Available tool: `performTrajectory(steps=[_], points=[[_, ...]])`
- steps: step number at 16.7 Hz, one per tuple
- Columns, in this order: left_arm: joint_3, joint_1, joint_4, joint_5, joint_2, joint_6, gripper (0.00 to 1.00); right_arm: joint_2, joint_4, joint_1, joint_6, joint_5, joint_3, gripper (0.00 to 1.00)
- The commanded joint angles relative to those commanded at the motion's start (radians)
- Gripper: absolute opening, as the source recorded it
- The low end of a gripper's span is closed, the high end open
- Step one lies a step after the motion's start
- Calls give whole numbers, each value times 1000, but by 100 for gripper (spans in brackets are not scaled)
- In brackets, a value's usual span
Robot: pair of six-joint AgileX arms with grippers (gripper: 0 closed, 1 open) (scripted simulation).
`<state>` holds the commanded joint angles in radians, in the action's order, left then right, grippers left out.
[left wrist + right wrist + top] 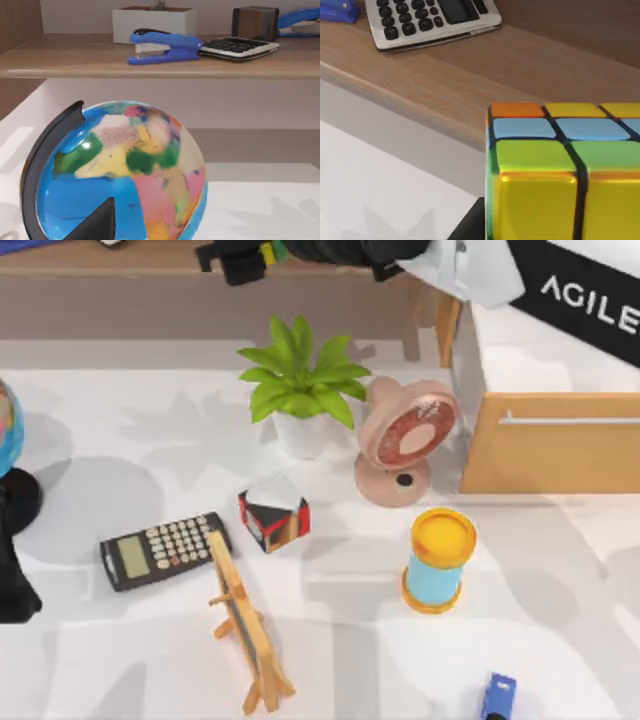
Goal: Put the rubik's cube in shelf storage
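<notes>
The rubik's cube [555, 175], with yellow, green, blue and orange squares, sits close in the right wrist view, just in front of the edge of the shelf storage board [445, 75]. From above, a yellow and green bit of the rubik's cube [268, 253] shows inside my right gripper [245, 258], which is shut on it over the brown shelf storage [110, 260] at the table's back. One dark finger [470, 225] shows beside the cube. My left gripper [12, 580] is parked at the table's left edge, next to a globe [125, 175].
On the shelf lie a calculator [430, 20], a blue stapler [165, 47] and a white planter [152, 22]. On the table stand a potted plant [300, 390], a pink fan [405, 440], a red, black and white cube [272, 518], a calculator [165, 550], an easel [245, 635], a yellow-topped cylinder [438, 560] and a drawer cabinet [555, 445].
</notes>
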<state>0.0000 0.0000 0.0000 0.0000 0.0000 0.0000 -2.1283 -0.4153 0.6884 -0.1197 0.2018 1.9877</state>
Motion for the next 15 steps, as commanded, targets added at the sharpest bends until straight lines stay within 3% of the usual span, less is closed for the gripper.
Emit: performTrajectory(steps=[8, 11, 15], points=[[0, 0, 0, 0, 0, 0, 100, -73, 990, 157, 113, 309, -292, 0], [0, 0, 0, 0, 0, 0, 100, -105, 1233, 142, 156, 441, -433, 0], [0, 0, 0, 0, 0, 0, 100, -132, 1407, 91, 197, 567, -582, 0]])
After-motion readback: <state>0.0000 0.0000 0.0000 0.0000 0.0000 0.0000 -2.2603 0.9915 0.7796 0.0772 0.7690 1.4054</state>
